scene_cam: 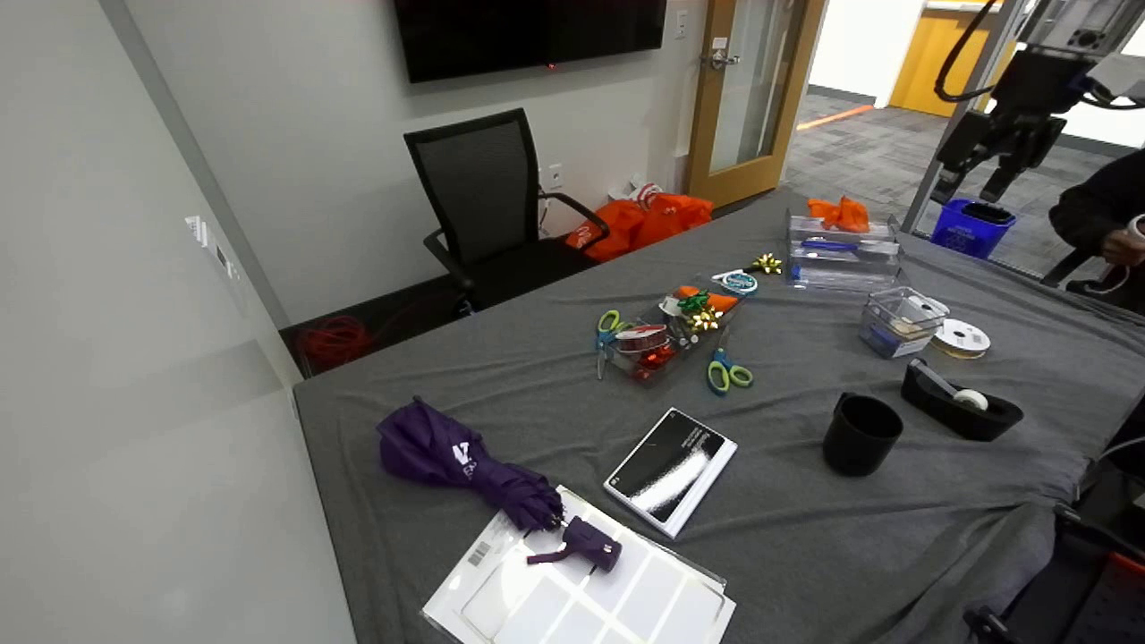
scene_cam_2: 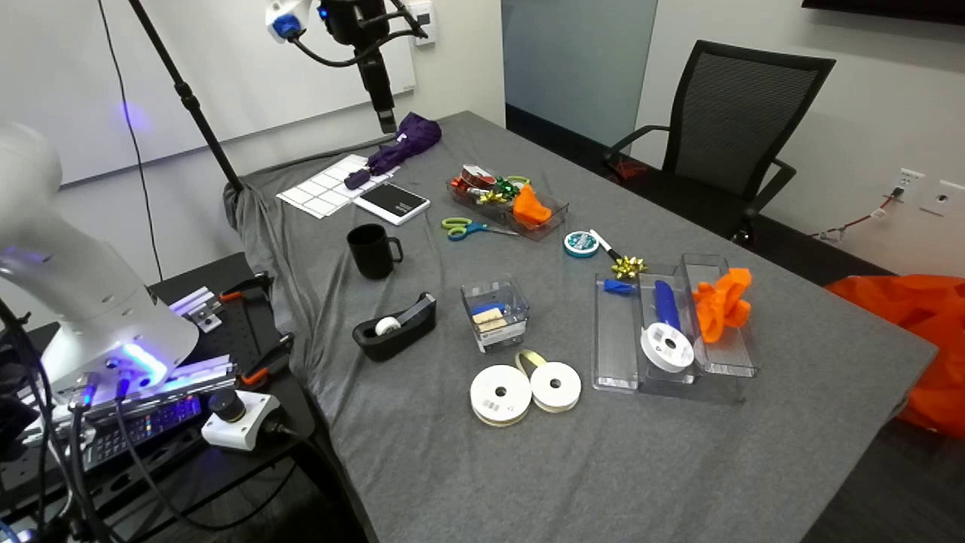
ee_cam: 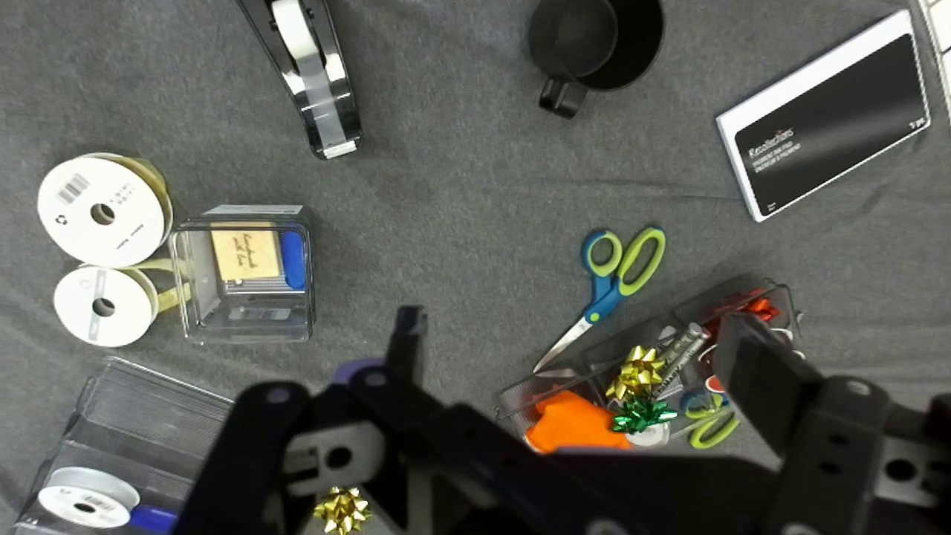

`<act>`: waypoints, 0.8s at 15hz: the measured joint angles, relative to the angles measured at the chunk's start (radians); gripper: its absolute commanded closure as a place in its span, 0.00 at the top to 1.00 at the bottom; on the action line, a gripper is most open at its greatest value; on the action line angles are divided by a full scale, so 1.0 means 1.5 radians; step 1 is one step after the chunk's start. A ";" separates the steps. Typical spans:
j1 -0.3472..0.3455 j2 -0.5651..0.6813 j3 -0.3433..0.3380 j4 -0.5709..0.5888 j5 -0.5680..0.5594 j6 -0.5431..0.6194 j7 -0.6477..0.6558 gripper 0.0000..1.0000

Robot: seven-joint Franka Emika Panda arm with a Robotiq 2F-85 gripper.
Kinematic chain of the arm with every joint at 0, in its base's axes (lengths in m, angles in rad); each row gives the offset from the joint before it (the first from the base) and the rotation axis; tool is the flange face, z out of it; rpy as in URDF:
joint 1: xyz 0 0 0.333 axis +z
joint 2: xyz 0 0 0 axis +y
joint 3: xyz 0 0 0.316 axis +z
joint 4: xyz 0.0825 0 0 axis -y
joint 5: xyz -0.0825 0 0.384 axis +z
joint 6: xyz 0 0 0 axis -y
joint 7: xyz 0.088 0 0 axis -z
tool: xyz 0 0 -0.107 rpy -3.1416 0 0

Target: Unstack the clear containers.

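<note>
The clear containers (scene_cam_2: 494, 313) are small squarish see-through tubs, nested in one stack standing upright on the grey cloth. I cannot tell how many there are. Inside show a tan wooden stamp (ee_cam: 247, 255) and a blue item (ee_cam: 293, 260). The stack shows in both exterior views (scene_cam: 903, 320) and at the left of the wrist view (ee_cam: 245, 316). My black gripper (ee_cam: 576, 327) is open and empty, its fingers wide apart. In both exterior views the gripper (scene_cam: 969, 189) hangs high above the table, apart from the stack; it also shows there from the side (scene_cam_2: 387, 121).
Ribbon spools (scene_cam_2: 501, 395) lie against the stack's side. A tape dispenser (scene_cam_2: 396, 326) and black cup (scene_cam_2: 371, 251) stand nearby. A long clear tray (scene_cam_2: 562, 216) holds bows and orange cloth. A clear organizer (scene_cam_2: 617, 339), scissors (ee_cam: 605, 293), boxed pad (scene_cam: 671, 470) and umbrella (scene_cam: 470, 465) lie around.
</note>
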 measured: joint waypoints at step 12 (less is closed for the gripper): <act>-0.006 0.020 -0.010 0.024 -0.005 0.002 -0.058 1.00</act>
